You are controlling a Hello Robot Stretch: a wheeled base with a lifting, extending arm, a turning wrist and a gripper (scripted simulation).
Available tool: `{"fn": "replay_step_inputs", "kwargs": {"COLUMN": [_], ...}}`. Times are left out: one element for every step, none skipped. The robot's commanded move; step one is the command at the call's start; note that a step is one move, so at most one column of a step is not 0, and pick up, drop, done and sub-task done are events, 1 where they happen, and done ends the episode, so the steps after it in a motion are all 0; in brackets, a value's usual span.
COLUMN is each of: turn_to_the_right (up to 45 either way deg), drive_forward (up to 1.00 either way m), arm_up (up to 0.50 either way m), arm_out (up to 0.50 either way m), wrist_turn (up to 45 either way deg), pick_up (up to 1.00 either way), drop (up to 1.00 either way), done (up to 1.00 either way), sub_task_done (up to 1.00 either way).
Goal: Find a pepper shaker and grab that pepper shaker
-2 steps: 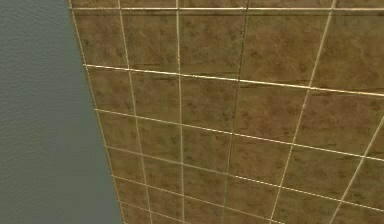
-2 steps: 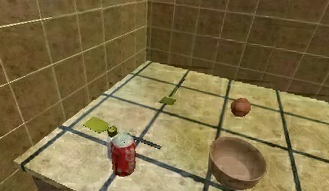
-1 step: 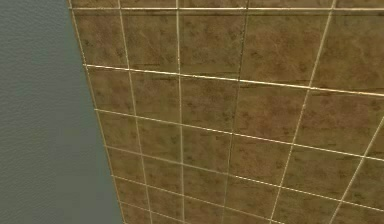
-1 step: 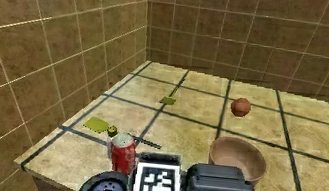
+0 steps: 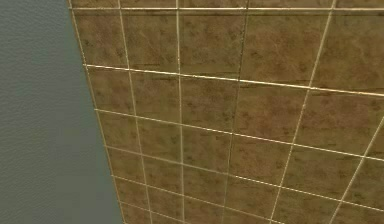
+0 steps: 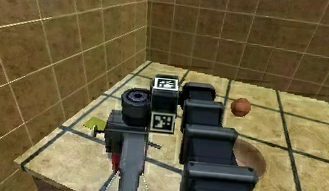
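the arm (image 6: 207,138) reaches out over a tiled worktop (image 6: 66,154) set in a corner of brown tiled walls (image 6: 38,31). the gripper (image 6: 129,130) sits over the worktop's near-left part, just left of the two white marker squares (image 6: 162,120). whether the gripper is released or clenched cannot be told, and with the worktop and small things right behind it, nor can it be told whether it holds anything

the pepper shaker cannot be picked out with confidence. the nearest candidate is a small yellow-green thing (image 6: 96,124) lying just beside the gripper on its left, too small to name. a round orange-brown thing (image 6: 240,107) lies well apart, past the arm toward the arm side view's right, and its ball shape suits a shaker poorly

the step in hand reads as the final approach for the grasp. to do it well, the robot should first settle which thing is the target, then correct in small moves. the forward view has a tiled wall (image 5: 240,110) near ahead, so driving on looks cramped, and lift, reach and wrist turn seem the safer adjustments. the candidate lies near the worktop's edge, so a slow descent with the fingers either side of it would avoid nudging it off. a straight lift afterwards would show whether it hangs clear
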Motion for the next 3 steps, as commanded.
{"fn": "replay_step_inputs", "kwargs": {"turn_to_the_right": [0.0,0.0,0.0], "drive_forward": [0.0,0.0,0.0], "arm_up": [0.0,0.0,0.0], "arm_out": [0.0,0.0,0.0], "wrist_turn": [45.0,45.0,45.0], "pick_up": [0.0,0.0,0.0], "drop": [0.0,0.0,0.0], "done": [0.0,0.0,0.0], "sub_task_done": [0.0,0.0,0.0]}}
